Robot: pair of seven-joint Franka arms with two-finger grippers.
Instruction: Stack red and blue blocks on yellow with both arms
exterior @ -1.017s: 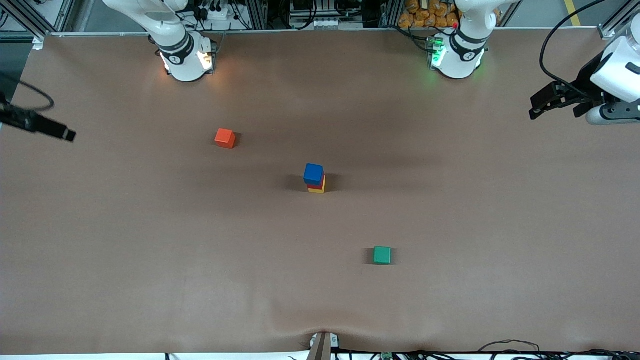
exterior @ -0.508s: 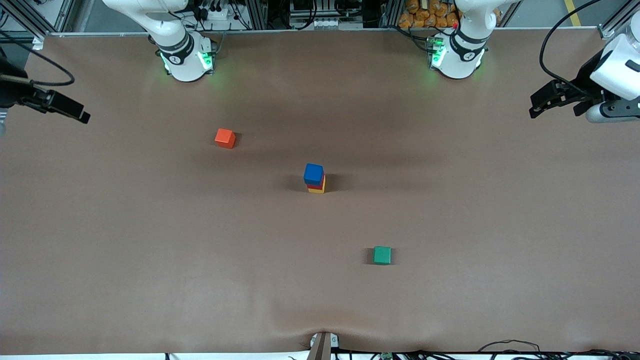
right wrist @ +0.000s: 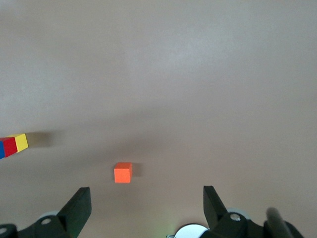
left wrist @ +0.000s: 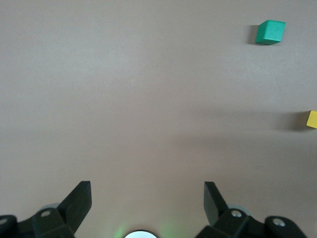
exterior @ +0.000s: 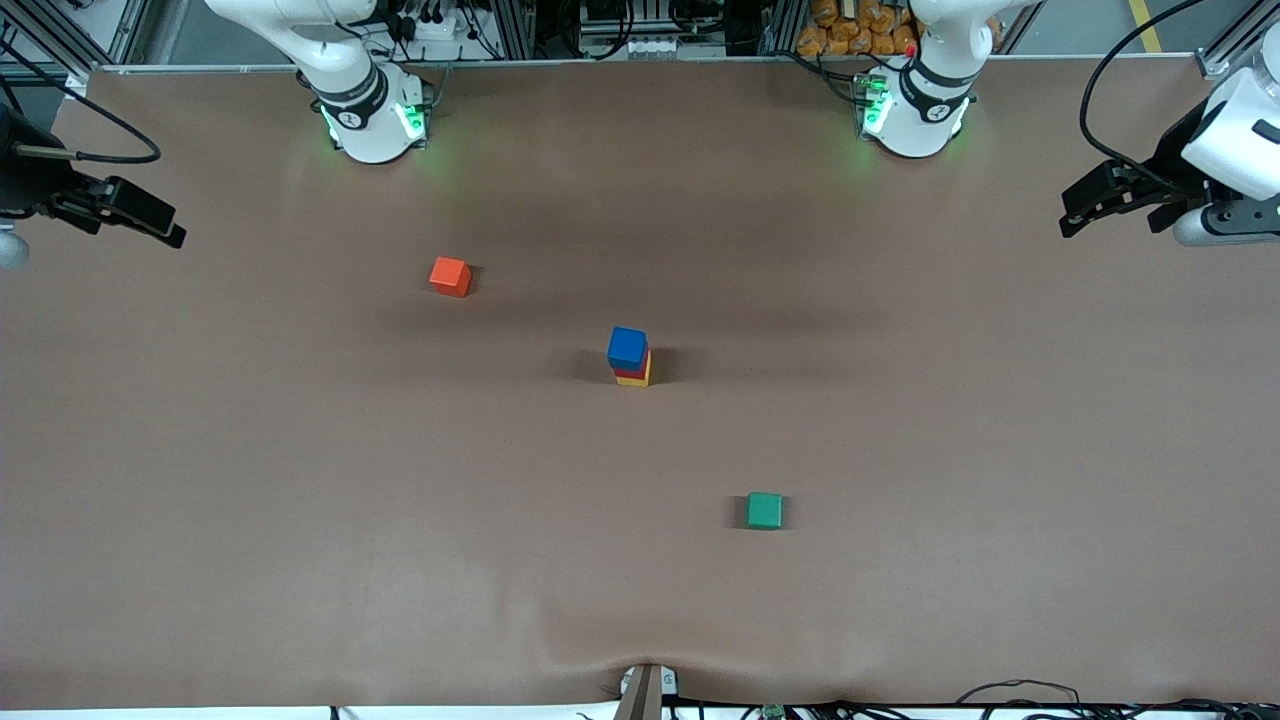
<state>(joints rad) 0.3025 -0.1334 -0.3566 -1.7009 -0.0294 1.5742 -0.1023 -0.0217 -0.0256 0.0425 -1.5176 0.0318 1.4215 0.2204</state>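
In the middle of the table stands a three-cube stack. The blue block (exterior: 627, 347) is on top, the red block (exterior: 632, 372) under it, and the yellow cube (exterior: 637, 381) at the bottom. The right wrist view shows the yellow cube (right wrist: 21, 142), red block (right wrist: 10, 147) and blue block (right wrist: 1, 149) at its edge. My left gripper (exterior: 1070, 222) hangs open and empty over the left arm's end of the table. My right gripper (exterior: 168, 232) hangs open and empty over the right arm's end. Neither touches the stack.
An orange-red cube (exterior: 450, 276) lies toward the right arm's end, farther from the front camera than the stack. A green cube (exterior: 765, 510) lies nearer to the front camera than the stack. Both arm bases (exterior: 370, 110) stand along the table's top edge.
My right gripper has drawn back toward the bases' side at its end of the table. The right base's light went from white to green. The left arm and the stack have not moved.
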